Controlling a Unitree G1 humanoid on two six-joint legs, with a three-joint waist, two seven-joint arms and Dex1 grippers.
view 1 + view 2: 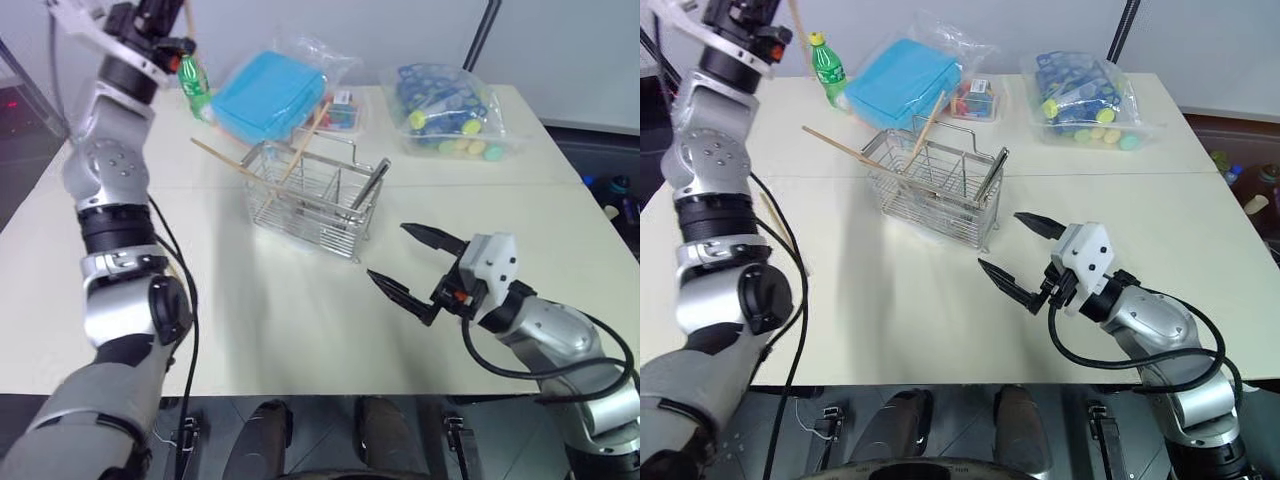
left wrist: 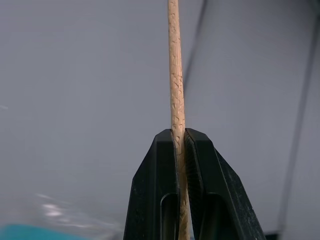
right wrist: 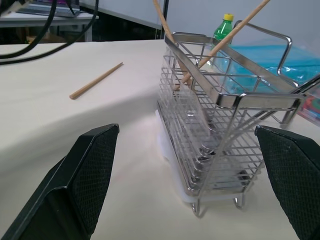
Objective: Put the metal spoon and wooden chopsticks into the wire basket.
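silver wire basket (image 1: 312,200), light-brown chopsticks (image 1: 228,160), green bottle (image 1: 194,83) – yellow cap, black claws

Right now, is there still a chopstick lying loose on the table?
Yes, one chopstick lies flat on the table, apart from the basket.

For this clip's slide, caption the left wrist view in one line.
Left end effector shut on a wooden chopstick, held up against a grey wall.
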